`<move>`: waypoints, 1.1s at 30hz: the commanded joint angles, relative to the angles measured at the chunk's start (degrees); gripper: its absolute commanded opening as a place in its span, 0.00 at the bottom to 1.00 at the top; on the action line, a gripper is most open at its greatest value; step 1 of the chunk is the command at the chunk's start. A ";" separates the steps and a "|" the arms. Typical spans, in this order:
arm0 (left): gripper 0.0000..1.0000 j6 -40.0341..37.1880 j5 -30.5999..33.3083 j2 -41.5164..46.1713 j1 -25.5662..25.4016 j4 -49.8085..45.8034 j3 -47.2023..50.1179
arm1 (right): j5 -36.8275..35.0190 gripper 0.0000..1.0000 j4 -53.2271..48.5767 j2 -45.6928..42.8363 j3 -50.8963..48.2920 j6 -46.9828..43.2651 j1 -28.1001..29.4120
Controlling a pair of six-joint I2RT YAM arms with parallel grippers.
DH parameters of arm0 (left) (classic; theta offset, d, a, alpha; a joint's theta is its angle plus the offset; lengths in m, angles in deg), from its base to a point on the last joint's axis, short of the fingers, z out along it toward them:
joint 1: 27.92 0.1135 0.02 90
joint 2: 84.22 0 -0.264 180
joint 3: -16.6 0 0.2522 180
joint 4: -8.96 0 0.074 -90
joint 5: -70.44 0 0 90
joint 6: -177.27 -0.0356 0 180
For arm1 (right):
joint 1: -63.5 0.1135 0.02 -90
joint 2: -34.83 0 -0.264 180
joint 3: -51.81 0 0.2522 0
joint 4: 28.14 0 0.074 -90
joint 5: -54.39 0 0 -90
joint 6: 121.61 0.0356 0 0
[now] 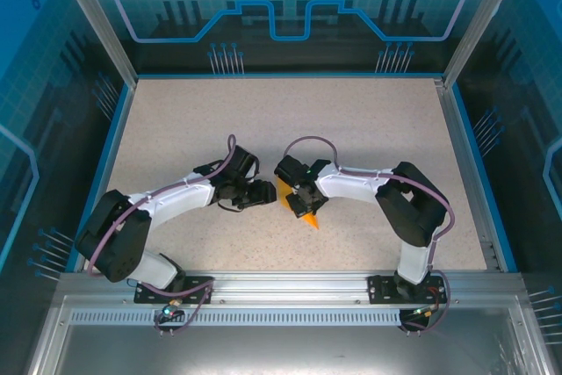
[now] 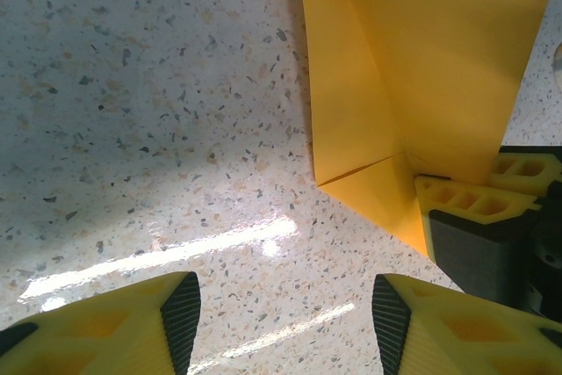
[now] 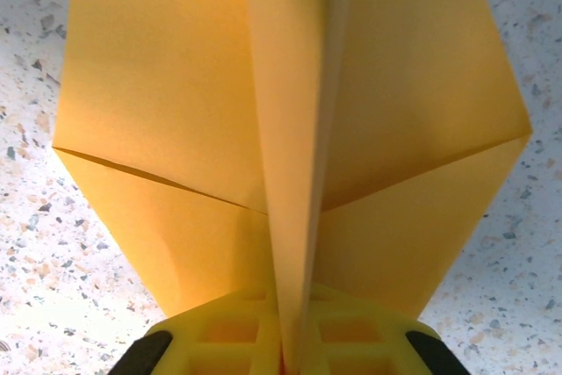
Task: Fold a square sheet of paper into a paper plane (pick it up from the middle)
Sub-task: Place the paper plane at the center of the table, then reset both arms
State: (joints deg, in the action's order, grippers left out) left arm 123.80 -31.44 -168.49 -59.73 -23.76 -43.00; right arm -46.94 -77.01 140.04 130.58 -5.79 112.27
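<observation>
The orange paper plane (image 3: 290,129) is a folded dart with a raised centre crease and a wing spread to either side. My right gripper (image 3: 294,357) is shut on that centre crease, its yellow fingers (image 3: 237,331) pressed together around it. From above, the plane (image 1: 313,219) pokes out beneath the right gripper (image 1: 303,201) with its tip pointing toward the near edge. My left gripper (image 2: 285,318) stands open over bare table just left of the plane (image 2: 413,68), nothing between its pads. The right gripper's fingers (image 2: 479,204) show at that view's right edge.
The speckled beige table (image 1: 290,120) is ringed by a blue rim and glass walls. The two arms meet near the table's middle, wrists close together. An aluminium rail (image 1: 290,285) runs along the near edge by the bases.
</observation>
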 commanded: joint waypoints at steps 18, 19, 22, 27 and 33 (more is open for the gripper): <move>0.80 -13.70 4.37 8.58 4.85 -7.23 -8.82 | 13.01 0.52 1.52 -23.62 -3.94 -8.59 -8.03; 0.87 -15.24 7.21 8.83 5.13 -7.07 -8.91 | 13.56 0.54 1.93 -24.65 -4.48 -9.74 -9.22; 0.97 -19.98 17.24 10.21 6.23 -6.01 -8.25 | 13.44 0.62 6.62 -28.72 -8.28 -13.30 -13.44; 0.99 -25.96 31.14 14.84 11.72 5.10 0.02 | 6.51 0.82 20.51 -35.16 -18.54 -17.98 -21.40; 0.99 -29.50 29.82 14.65 22.15 17.94 9.12 | 1.21 0.99 39.04 -39.84 -31.29 -20.02 -32.44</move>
State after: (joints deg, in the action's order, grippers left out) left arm 98.89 -4.45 -153.41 -40.11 -14.32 -36.86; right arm -42.11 -50.85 101.81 102.63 -23.34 83.83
